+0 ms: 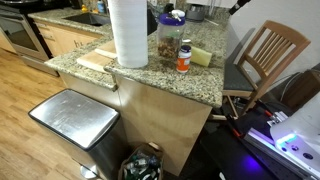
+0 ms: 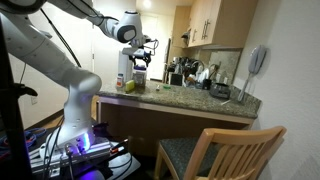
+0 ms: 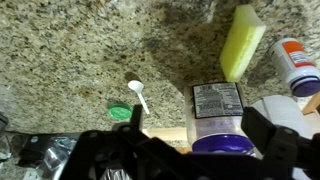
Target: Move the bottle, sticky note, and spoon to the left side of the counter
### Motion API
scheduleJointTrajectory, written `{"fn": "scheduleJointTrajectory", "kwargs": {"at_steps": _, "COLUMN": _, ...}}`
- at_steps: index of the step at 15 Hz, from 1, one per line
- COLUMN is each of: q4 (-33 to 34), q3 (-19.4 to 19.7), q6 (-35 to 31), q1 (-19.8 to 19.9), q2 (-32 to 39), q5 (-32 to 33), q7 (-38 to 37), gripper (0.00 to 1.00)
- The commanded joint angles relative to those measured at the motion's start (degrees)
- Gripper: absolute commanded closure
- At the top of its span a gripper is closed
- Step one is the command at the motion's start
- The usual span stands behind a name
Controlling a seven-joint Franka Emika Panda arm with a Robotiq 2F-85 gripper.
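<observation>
fingers [image 3: 268,135] apart, empty | bottle [image 3: 297,66] beside sticky note [image 3: 242,40] | spoon [image 3: 138,95] on counter [image 3: 70,50]

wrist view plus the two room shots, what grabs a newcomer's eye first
The tall white paper towel roll dominates the speckled granite counter in an exterior view, beside a clear glass jar with a blue lid. In the wrist view, a small white spoon lies on the stone, left of the pale yellow-green sticky pad.
</observation>
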State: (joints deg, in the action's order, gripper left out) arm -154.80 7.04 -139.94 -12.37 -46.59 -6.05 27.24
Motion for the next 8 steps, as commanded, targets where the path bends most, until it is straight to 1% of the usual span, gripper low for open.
{"fn": "scheduleJointTrajectory", "kwargs": {"at_steps": 1, "q4": 2.1, "q3": -0.11, "q6": -9.28, "q1": 2.08, "q2": 10.91, "q5": 5.09, "q7": -0.56, "gripper": 0.0}}
{"fn": "scheduleJointTrajectory", "kwargs": {"at_steps": 4, "q4": 5.37, "q3": 0.93, "q6": -14.18, "q1": 1.22, "q2": 19.15, "q5": 6.03, "q7": -0.41, "gripper": 0.0}}
{"fn": "scheduleJointTrajectory", "kwargs": {"at_steps": 6, "q4": 9.14, "q3": 2.32, "q6": -14.98, "q1": -1.1, "q2": 24.45, "q5": 3.74, "q7": 0.98, "gripper": 0.0}}
{"fn": "scheduleJointTrajectory", "kwargs": {"at_steps": 8, "q4": 12.21, "q3": 2.36, "q6": -15.19, "q1": -1.83, "q2": 27.75, "q5": 1.26, "q7": 0.31, "gripper": 0.0}}
